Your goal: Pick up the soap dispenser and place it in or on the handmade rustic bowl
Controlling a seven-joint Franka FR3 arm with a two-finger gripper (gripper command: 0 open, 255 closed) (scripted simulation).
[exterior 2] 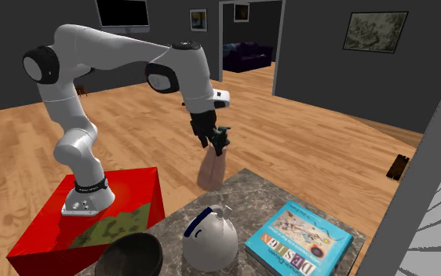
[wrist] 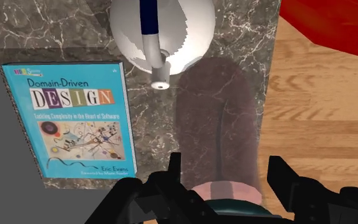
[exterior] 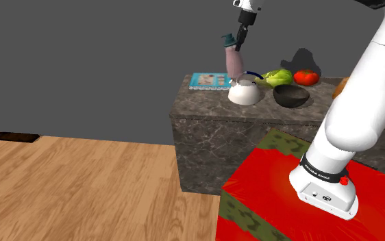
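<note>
Though dark, marbled counter [exterior: 205,130] beneath dispenser [exterior: 233,61] (wood floor [exterior: 81,185])

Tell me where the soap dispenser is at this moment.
In the shoulder view, the soap dispenser is clasped by the gripper above the marbled counter, just left of the white teapot.

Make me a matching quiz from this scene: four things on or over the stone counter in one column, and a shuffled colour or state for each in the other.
Column one:
1. soap dispenser
2. book
3. bowl
4. tomato

Column two:
A. red, beside the lettuce
B. dark, standing next to the white teapot
C. clasped by the fingers, lifted off the counter
D. blue cover, lying flat

Pairs: 1-C, 2-D, 3-B, 4-A
</note>
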